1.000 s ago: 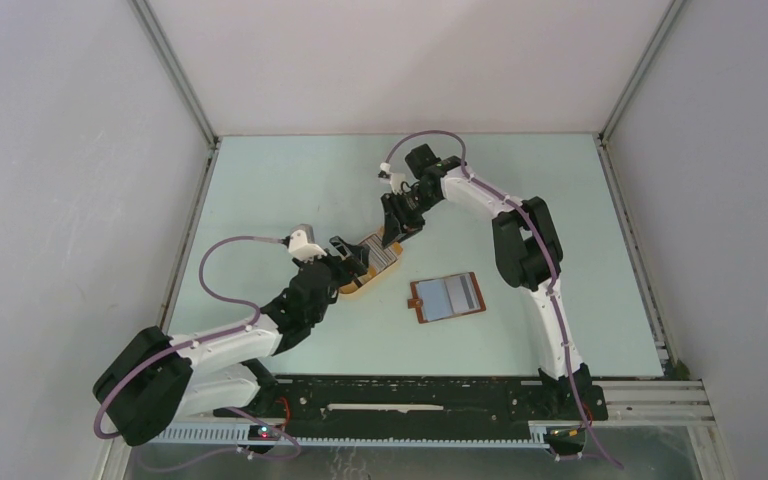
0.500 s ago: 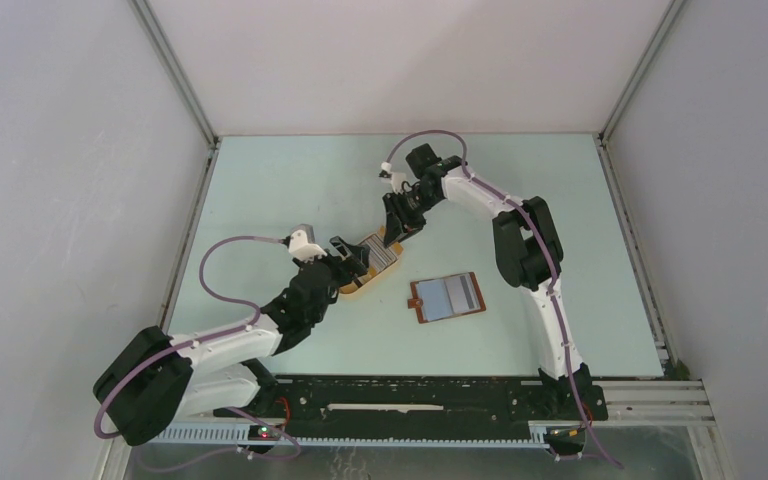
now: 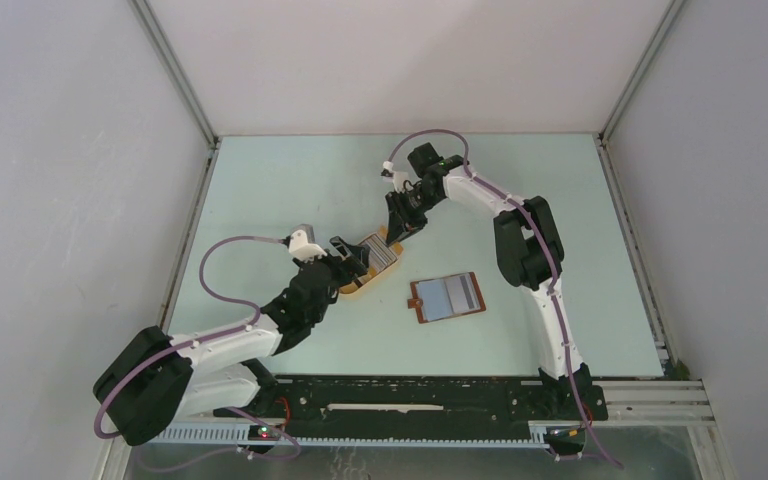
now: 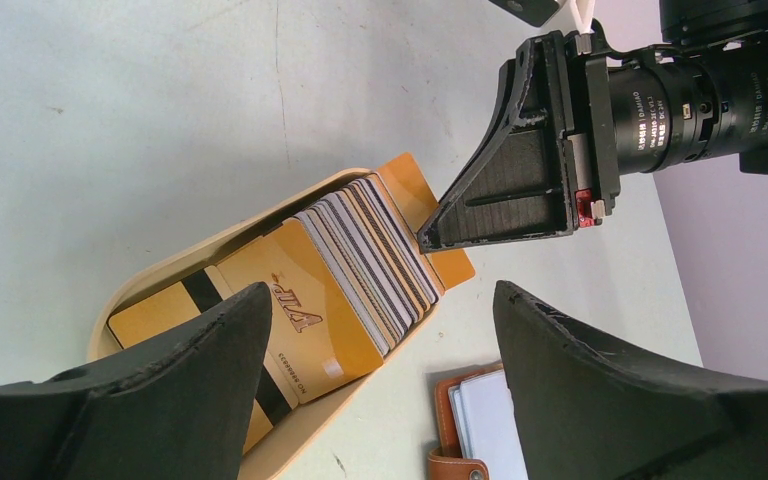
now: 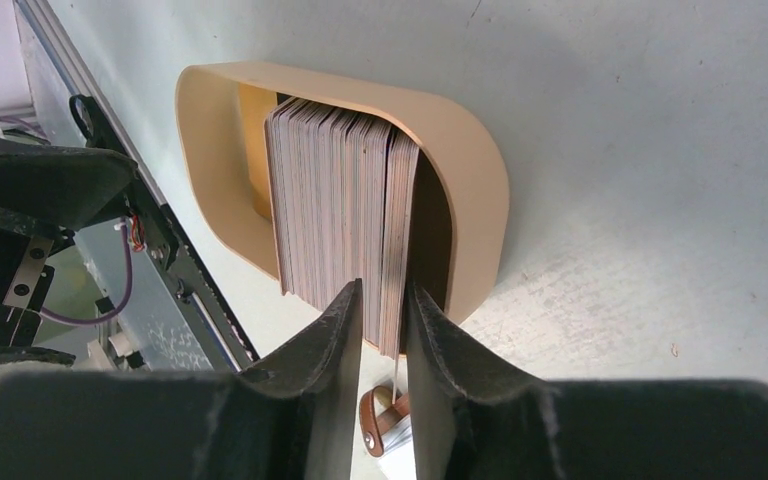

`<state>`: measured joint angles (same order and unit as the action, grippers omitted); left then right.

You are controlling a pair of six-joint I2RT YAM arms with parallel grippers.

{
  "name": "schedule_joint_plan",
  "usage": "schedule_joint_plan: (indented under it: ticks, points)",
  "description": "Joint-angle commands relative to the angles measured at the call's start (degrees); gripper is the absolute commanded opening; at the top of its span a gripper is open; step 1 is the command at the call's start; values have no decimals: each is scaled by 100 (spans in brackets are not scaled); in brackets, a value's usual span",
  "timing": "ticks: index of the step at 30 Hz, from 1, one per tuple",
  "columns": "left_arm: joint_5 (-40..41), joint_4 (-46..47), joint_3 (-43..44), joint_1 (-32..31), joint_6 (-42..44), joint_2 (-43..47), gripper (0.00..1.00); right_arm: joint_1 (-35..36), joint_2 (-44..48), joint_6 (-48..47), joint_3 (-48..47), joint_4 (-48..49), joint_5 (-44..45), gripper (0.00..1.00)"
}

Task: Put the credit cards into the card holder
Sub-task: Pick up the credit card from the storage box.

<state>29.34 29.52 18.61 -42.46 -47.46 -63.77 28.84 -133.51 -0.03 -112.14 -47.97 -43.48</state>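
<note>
The credit cards (image 3: 382, 252) stand edge-on as a striped row in a tan oval tray (image 3: 353, 287). In the right wrist view my right gripper (image 5: 382, 290) comes down on the row's end, its jaws drawn narrow and closing on the last few credit cards (image 5: 385, 230). An orange card (image 4: 310, 320) leans flat at the row's other end. My left gripper (image 4: 380, 290) is open wide at the tray (image 4: 150, 285), holding nothing. The card holder (image 3: 447, 298), reddish-brown leather with pale pockets, lies open on the table to the right of the tray.
The holder's strap tab and snap (image 5: 372, 428) show below my right fingertips. The light green table top (image 3: 290, 190) is walled by grey panels. A black rail (image 3: 410, 395) runs along the near edge by the arm bases.
My right gripper's jaws have narrowed onto the end of the card row. The left arm, tray and card holder have not moved.
</note>
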Motion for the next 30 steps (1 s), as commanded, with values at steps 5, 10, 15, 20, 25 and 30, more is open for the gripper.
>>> schedule_joint_plan:
  ticks: [5, 10, 15, 20, 25, 30]
  points:
    - [19, 234, 20, 19, 106, -22, 86, -49, 163, 66, -28, 15, 64, 25]
    - [19, 231, 20, 21, 106, -21, 86, -67, 185, 82, -19, 27, 64, 18]
    - [12, 234, 29, 21, 106, -26, 86, -93, 231, 54, -10, 27, 108, 10]
    - [10, 232, 35, 20, 114, -39, 86, -115, 330, 13, -1, 24, 209, 5]
    - [11, 231, 31, 21, 114, -39, 86, -141, 536, 12, 36, 33, 414, 1]
    - [-16, 252, 30, 23, 138, -39, 86, -200, 738, -171, 81, 15, 549, 0]
